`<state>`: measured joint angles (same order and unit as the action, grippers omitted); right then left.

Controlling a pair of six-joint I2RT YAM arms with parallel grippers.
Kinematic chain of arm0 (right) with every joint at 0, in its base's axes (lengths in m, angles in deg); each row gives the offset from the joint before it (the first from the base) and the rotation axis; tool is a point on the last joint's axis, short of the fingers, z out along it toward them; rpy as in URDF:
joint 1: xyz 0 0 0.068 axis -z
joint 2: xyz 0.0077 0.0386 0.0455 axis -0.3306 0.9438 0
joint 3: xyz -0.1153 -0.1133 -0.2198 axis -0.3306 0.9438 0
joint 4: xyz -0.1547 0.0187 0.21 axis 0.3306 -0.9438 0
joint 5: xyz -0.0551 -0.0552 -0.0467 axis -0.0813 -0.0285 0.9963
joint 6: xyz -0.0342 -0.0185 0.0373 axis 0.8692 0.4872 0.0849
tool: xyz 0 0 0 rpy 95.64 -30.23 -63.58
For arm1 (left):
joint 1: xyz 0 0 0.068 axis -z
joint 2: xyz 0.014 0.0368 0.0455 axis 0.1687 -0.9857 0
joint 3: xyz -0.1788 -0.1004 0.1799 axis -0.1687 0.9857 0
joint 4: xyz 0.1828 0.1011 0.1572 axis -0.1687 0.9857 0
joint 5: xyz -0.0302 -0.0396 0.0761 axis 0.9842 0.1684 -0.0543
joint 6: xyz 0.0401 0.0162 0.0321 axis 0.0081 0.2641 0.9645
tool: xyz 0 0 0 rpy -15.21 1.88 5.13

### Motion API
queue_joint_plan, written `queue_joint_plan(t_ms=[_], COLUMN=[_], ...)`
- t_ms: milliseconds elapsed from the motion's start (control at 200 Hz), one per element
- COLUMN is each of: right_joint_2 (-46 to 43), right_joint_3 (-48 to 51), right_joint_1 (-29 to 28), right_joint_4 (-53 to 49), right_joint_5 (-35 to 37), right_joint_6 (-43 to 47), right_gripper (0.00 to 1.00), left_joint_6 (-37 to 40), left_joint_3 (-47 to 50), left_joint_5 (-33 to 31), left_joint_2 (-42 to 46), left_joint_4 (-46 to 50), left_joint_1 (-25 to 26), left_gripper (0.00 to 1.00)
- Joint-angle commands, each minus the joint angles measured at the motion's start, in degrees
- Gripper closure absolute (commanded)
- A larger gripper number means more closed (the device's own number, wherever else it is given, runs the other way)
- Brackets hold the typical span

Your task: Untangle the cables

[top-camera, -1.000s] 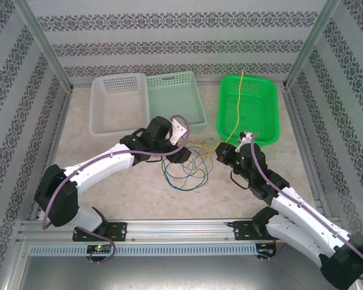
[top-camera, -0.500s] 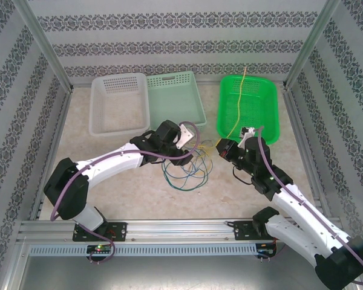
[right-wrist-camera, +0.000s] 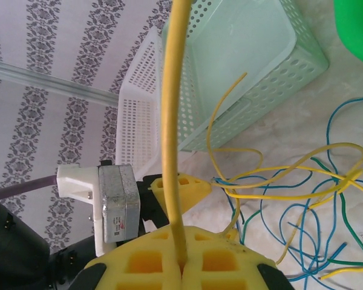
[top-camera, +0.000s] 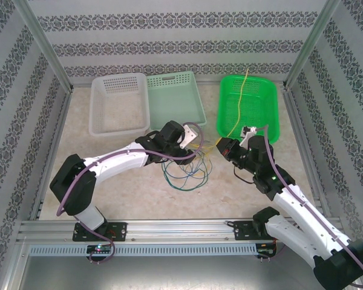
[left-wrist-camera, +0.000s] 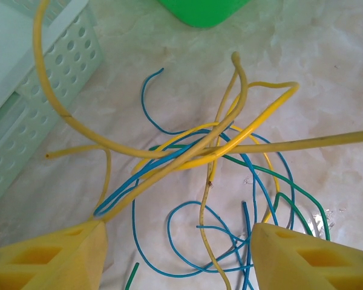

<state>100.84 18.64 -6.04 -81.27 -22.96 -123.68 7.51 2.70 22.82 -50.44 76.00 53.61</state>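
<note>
Right gripper (right-wrist-camera: 181, 261): fingers pinched tight on one yellow cable (right-wrist-camera: 169, 121). It rises straight from the pinch and, in the top view, runs on into the green basket (top-camera: 271, 106).
Left gripper (left-wrist-camera: 178, 257): jaws wide, holding nothing, hanging just above the knot of cables (left-wrist-camera: 199, 154). These are yellow, blue and green loops crossing on the table (top-camera: 127, 187) between the two arms.

Step in hand, as I judge it: draw the held yellow strand free of the knot.
- Hold the right pinch firm and pull slowly, away from the tangle.
- Bring the left jaws down on one crossing and pin it, so the heap does not ride along. Do not grab the whole bundle.
- One yellow strand ends right at the left finger; I cannot tell whether it touches.

Around: the mint basket (top-camera: 175, 96) sits just beside the tangle, with a yellow loop arching beside its wall. The white basket (top-camera: 118, 103) is beyond it.

Risks: the loop could snag on the perforated wall. The two grippers are near each other, so watch clearance.
</note>
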Motion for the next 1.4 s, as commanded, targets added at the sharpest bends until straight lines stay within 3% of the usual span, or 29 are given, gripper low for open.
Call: queue_joint_plan(t_ms=[0, 100, 290, 390, 485, 639, 754, 1049, 1254, 1359, 1394], right_joint_2=[-1.07, -1.27, -2.39, -1.98, -1.38, -0.71, -1.81, -2.92, -0.65, 0.41, 0.42], right_joint_3=[-2.02, -1.94, -1.32, -2.11, -5.82, -13.03, -15.49, -15.27, -19.05, -20.38, -20.41], right_joint_1=[0.64, 0.82, 1.52, 1.83, 2.68, 5.59, 8.39, 11.3, 12.92, 13.47, 13.58], right_joint_4=[1.33, 0.81, 1.02, -0.72, -9.52, -26.38, -30.78, -32.05, -38.77, -41.0, -41.26], right_joint_5=[-2.1, -2.55, -2.82, -4.05, -4.89, -5.33, -6.69, -12.08, -16.81, -19.14, -18.18], right_joint_6=[-1.97, -2.35, -3.63, -2.77, 1.55, 10.18, 12.88, 13.35, 18.94, 20.97, 21.07], right_gripper=[1.0, 1.0, 1.0, 1.0, 1.0, 1.0, 1.0, 1.0, 1.0, 1.0, 1.0], left_joint_6=[0.64, -0.38, -1.6, -2.66, -3.27, -3.64, -4.34, -6.17, -6.88, -6.36, -5.07], left_joint_3=[-2.14, -2.36, -2.49, -2.53, -2.62, -2.08, -1.69, -1.7, -0.06, 1.16, 1.75], left_joint_5=[-0.54, -1.82, -2.95, -4.7, -7.55, -11.49, -12.5, -10.98, -14.04, -11.53, -8.9], left_joint_2=[-1.13, -1.75, -2.3, -2.65, -2.66, -2.13, -2.12, -1.53, 0.82, 2.69, 3.59], left_joint_4=[-2.32, -2.55, -2.95, -2.76, -1.67, 0.34, 0.99, 0.77, 0.77, 0.36, -0.04], left_joint_1=[1.18, 1.28, 1.28, 1.28, 1.27, 0.97, 0.66, 0.4, -0.47, -1.1, -1.07], left_gripper=[0.43, 0.55, 0.56, 0.76, 0.9, 0.94, 1.0, 1.0, 1.0, 1.0, 0.93])
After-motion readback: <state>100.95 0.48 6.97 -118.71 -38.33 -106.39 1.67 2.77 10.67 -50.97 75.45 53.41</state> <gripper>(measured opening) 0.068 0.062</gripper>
